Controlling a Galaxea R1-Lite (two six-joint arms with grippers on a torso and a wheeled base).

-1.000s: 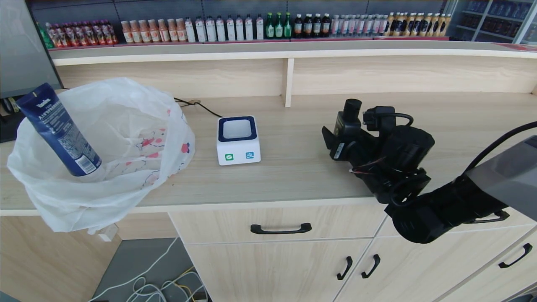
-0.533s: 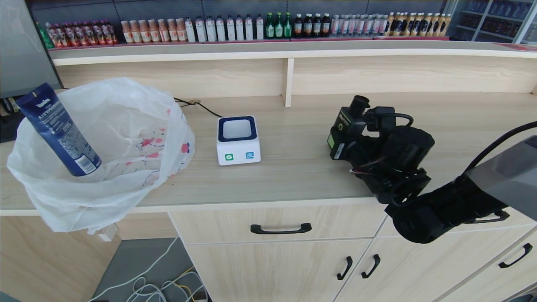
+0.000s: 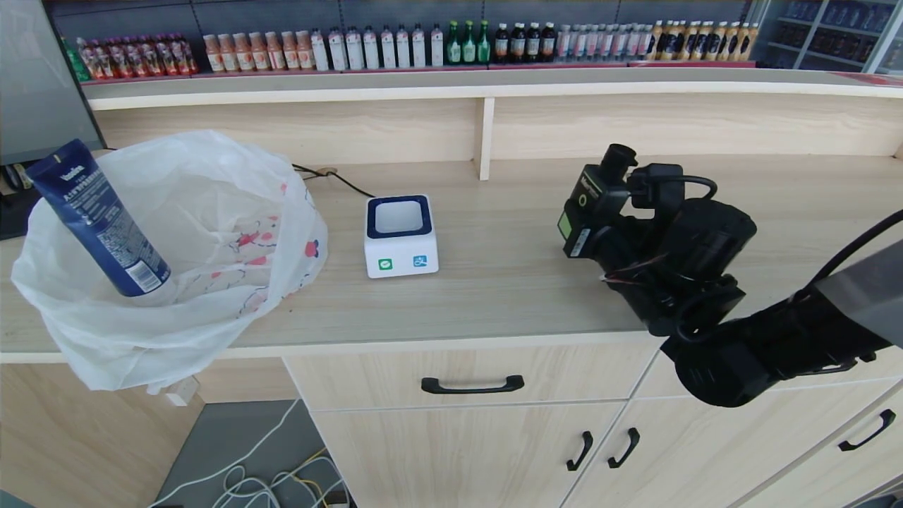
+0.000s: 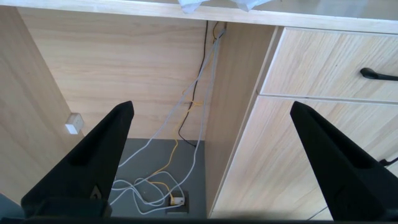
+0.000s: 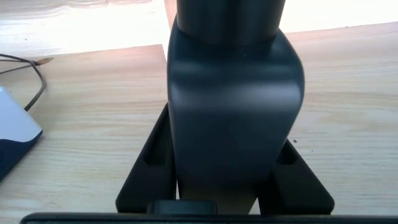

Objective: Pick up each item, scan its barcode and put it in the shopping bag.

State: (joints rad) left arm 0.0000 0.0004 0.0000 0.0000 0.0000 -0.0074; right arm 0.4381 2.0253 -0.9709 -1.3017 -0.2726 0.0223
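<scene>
Jaws of the right gripper point(image 3: 600, 226) are clamping a dark bottle point(image 3: 584, 204), apparently awaiting scanning, with the scanner point(image 3: 400, 236) well to their left and the shopping bag point(image 3: 211, 176) beyond already holding a blue tube point(image 3: 99, 219).

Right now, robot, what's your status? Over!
Right gripper shut on dark bottle, over counter, right of scanner. Left gripper open, low beside the cabinet. Only bare counter between bottle and scanner. Over.

Right gripper loaded, left gripper gaping.
Right arm point(image 3: 769, 346) comes in from 4 o'clock. Right gripper point(image 3: 598, 229) sits at 3 o'clock, fingers clamped on a dark bottle point(image 3: 589, 192) with its cap tilted toward 1 o'clock. Left gripper point(image 4: 211, 155) has its fingers point(image 4: 93, 168) spread wide.
</scene>
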